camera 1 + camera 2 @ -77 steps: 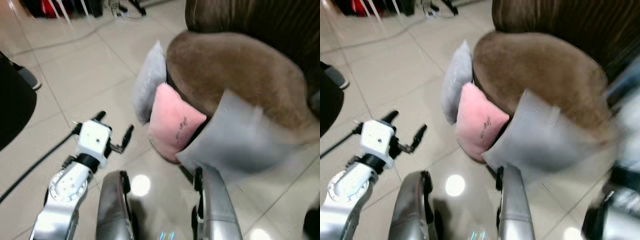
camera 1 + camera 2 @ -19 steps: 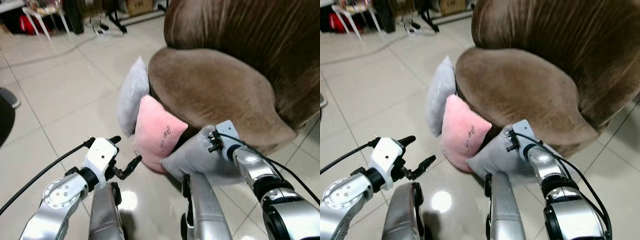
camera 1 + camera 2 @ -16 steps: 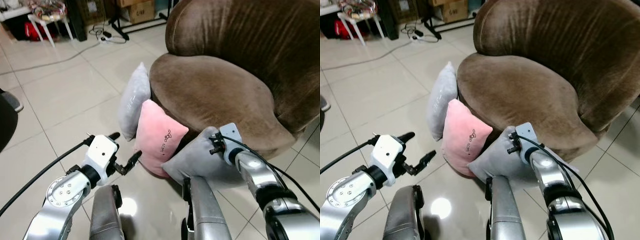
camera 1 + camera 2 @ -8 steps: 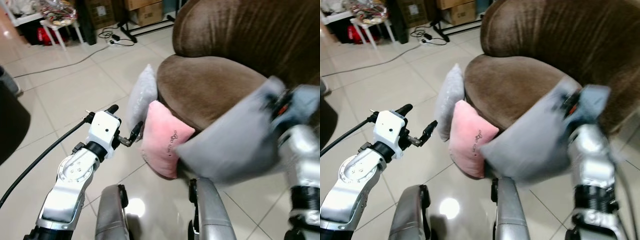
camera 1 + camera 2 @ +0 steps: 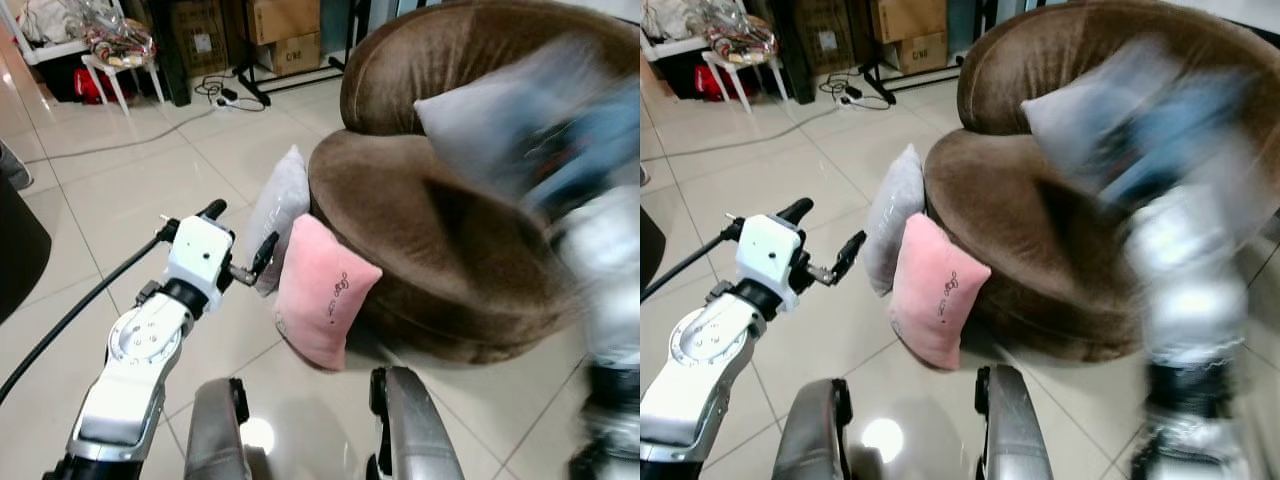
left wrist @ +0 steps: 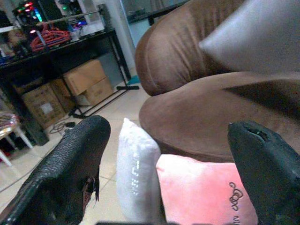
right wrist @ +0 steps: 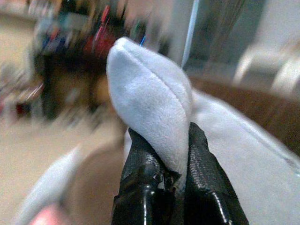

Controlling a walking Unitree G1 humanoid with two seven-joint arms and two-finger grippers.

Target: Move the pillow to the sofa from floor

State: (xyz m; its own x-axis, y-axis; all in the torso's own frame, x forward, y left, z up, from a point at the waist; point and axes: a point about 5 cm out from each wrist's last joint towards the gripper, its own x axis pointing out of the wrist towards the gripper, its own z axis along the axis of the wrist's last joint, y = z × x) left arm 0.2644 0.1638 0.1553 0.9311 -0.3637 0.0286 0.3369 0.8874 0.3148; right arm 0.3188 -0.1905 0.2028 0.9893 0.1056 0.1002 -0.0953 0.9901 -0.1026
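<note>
Right wrist view: plump, soft grey pillow

Two black fingers spread wide apart, brown sofa beyond, grey pillow above its seat, white pillow and pink pillow leaning against its base

Glossy tiled floor — cardboard boxes
</note>
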